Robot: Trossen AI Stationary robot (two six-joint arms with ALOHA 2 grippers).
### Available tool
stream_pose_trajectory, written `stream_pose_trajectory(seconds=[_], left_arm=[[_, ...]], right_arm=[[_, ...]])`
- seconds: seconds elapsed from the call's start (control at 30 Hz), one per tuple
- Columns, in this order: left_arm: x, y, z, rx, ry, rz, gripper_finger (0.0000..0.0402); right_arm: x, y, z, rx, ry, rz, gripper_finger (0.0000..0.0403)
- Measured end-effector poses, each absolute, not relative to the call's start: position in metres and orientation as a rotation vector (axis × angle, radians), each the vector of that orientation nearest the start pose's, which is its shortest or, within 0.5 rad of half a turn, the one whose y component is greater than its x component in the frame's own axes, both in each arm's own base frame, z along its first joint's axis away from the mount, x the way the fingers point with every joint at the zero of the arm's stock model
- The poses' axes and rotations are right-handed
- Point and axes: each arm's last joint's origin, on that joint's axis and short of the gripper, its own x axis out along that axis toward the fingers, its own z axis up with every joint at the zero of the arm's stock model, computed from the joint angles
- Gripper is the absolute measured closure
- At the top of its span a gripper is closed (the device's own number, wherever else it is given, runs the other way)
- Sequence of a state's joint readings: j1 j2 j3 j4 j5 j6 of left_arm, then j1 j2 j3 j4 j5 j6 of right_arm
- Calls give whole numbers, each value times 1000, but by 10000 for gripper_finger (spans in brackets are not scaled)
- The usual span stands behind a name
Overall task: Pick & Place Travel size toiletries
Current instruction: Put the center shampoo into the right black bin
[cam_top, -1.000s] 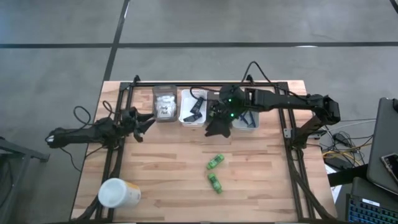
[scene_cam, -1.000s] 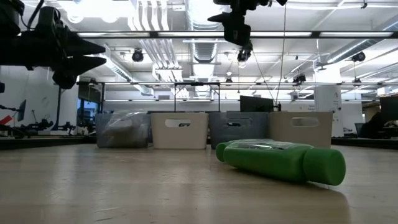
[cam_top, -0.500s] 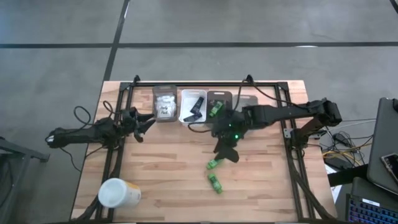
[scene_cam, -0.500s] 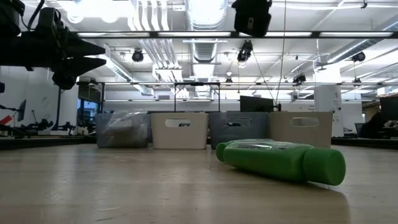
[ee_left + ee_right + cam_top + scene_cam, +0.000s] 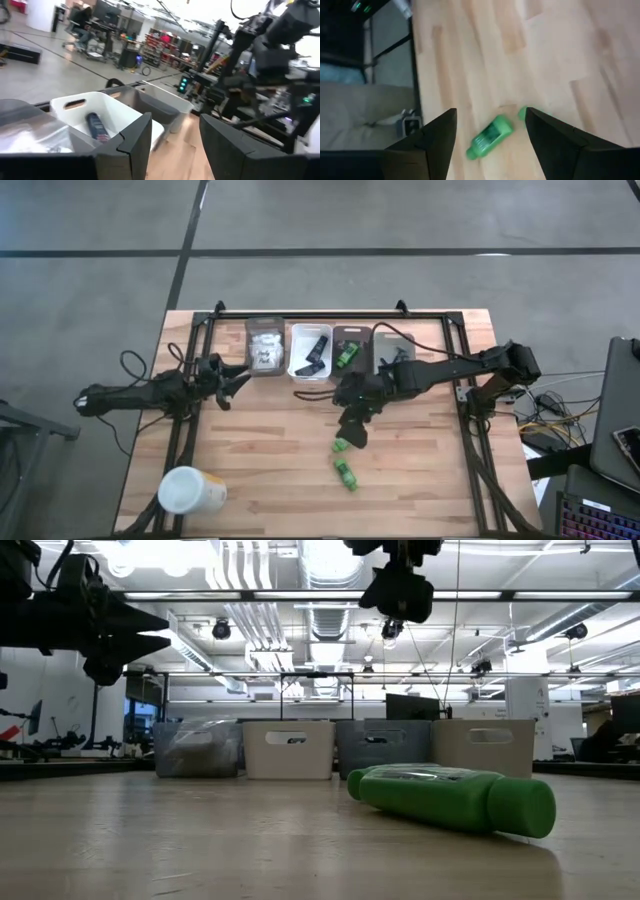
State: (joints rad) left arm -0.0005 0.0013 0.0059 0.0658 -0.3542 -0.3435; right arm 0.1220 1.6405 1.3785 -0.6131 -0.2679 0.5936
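Note:
Two green tubes lie on their sides on the wooden table, one (image 5: 342, 445) just beyond the other (image 5: 346, 475). My right gripper (image 5: 354, 434) hangs open above the farther tube and slants down at it. In the right wrist view the nearer tube (image 5: 489, 136) lies on the table between the two spread fingers, clear of both. The low view shows a green tube (image 5: 450, 798) up close, with my right gripper (image 5: 398, 590) high above. My left gripper (image 5: 236, 380) waits open at the table's left, level, near the bins.
Four small bins stand in a row at the far edge. One (image 5: 264, 345) holds white packets, a white one (image 5: 310, 352) holds two dark tubes, and a dark one (image 5: 351, 346) holds a green piece; the last (image 5: 394, 346) stands beside it. A white-and-yellow cup (image 5: 190, 490) lies near left.
My right gripper has swung from over the bins toward the table's near edge and come down, tipping more steeply, so that it now hangs over the farther green tube. The tubes have not moved.

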Motion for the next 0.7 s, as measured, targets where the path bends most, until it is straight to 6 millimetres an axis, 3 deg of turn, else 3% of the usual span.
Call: stream_pose_trajectory(seconds=[0.3,0.6,0.7], left_arm=[[96,7,171,-351,-109,312,231],[96,7,171,-351,-108,311,231],[97,7,171,-237,-87,301,231]], right_arm=[[351,43,289,626,877,-151,139],[351,41,289,688,857,-210,119],[351,41,289,746,852,-235,111]])
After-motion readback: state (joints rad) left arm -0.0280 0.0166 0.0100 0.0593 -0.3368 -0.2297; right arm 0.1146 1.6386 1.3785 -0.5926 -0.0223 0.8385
